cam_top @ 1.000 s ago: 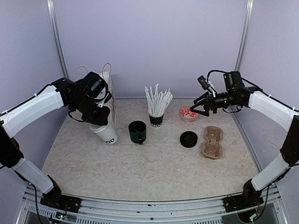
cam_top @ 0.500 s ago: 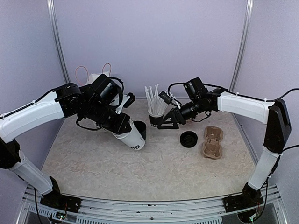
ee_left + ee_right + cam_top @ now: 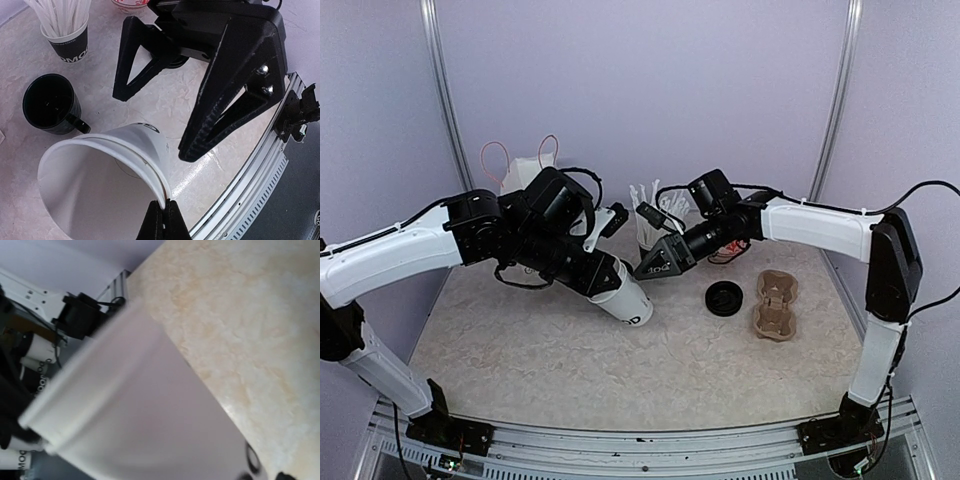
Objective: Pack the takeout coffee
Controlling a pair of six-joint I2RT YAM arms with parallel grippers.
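Note:
One white paper cup of the takeout coffee (image 3: 626,301) hangs tilted over the table's middle, its open mouth (image 3: 95,190) facing the left wrist camera. My left gripper (image 3: 163,206) is shut on the cup's rim, pinching the wall; in the top view the left gripper (image 3: 592,272) is just left of the cup. My right gripper (image 3: 655,267) stands open right beside the cup's base end, its two black fingers (image 3: 220,110) spread wide over it. The right wrist view is filled by the blurred white cup (image 3: 125,405). A round black lid (image 3: 724,298) lies on the table to the right.
A brown cardboard cup carrier (image 3: 775,305) lies right of the lid. A black cup of white straws (image 3: 67,35) and a squat black mug (image 3: 50,102) stand behind the held cup. A red patterned bowl (image 3: 131,4) is further back. A white bag (image 3: 525,170) stands at the back left.
My left arm carried the cup from beside the bag rightward to the table's middle. My right arm swung left from the red bowl to the cup, its jaws spreading wider.

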